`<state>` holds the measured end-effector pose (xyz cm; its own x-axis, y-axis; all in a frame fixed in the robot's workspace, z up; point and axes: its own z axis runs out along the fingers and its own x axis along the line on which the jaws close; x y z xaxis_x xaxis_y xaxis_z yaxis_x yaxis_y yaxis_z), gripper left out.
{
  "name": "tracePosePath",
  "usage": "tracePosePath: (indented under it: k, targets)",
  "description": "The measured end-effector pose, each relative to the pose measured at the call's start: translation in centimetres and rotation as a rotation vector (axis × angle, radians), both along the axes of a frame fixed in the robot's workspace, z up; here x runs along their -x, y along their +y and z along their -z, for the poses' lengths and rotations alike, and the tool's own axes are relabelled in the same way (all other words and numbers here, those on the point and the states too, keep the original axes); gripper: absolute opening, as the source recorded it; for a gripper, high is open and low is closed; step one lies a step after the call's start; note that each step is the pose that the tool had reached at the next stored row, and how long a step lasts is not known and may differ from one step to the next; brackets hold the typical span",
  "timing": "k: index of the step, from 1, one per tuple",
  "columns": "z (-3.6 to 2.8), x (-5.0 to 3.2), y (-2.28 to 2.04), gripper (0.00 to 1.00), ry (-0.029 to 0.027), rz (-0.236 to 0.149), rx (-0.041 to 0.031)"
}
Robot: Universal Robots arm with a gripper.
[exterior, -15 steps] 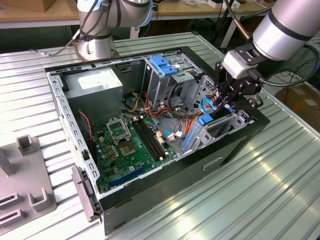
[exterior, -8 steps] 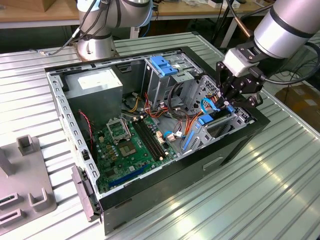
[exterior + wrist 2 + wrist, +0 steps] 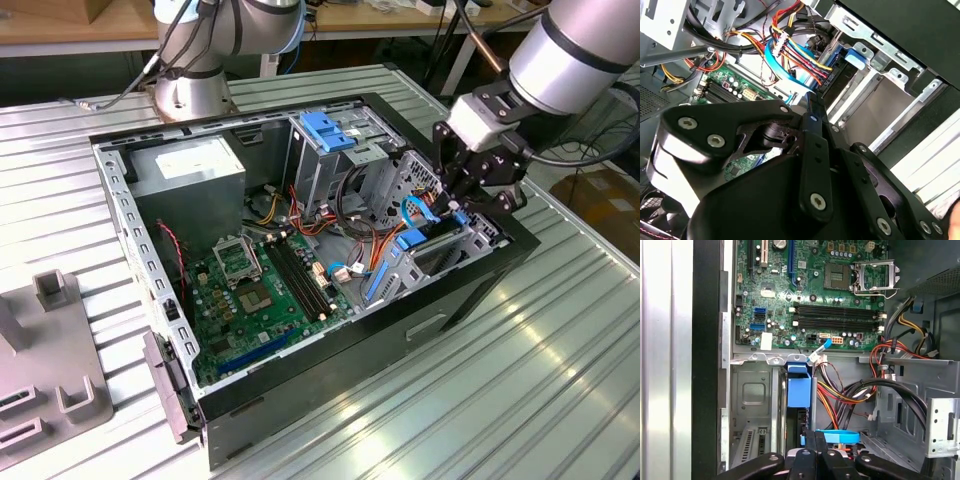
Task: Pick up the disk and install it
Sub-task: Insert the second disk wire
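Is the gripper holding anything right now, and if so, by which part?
Cannot be told. The gripper sits low over the drive bay, right at the disk standing on edge in its slot, but the contact point is hidden.

One open computer case (image 3: pixel 330 370), one green motherboard (image 3: pixel 262 292), one grey power supply (image 3: pixel 190 168), one blue-railed disk (image 3: pixel 799 385), one robot arm, one grey fixture (image 3: pixel 50 350).

Exterior view: from above and off one corner, looking obliquely down on the whole open computer case (image 3: pixel 330 330) on the ribbed table (image 3: pixel 560 380). First wrist view: close, straight down into the case. Second wrist view: closer still, looking past the gripper's linkage (dark foreground). All three share the motherboard (image 3: pixel 810 305).
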<state>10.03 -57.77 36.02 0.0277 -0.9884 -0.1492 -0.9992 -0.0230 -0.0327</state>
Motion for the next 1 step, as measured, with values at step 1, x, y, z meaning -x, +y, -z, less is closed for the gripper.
tracePosePath:
  k: [1]
  targets:
    - [-0.01, 0.0, 0.0, 0.1, 0.0, 0.0, 0.0]
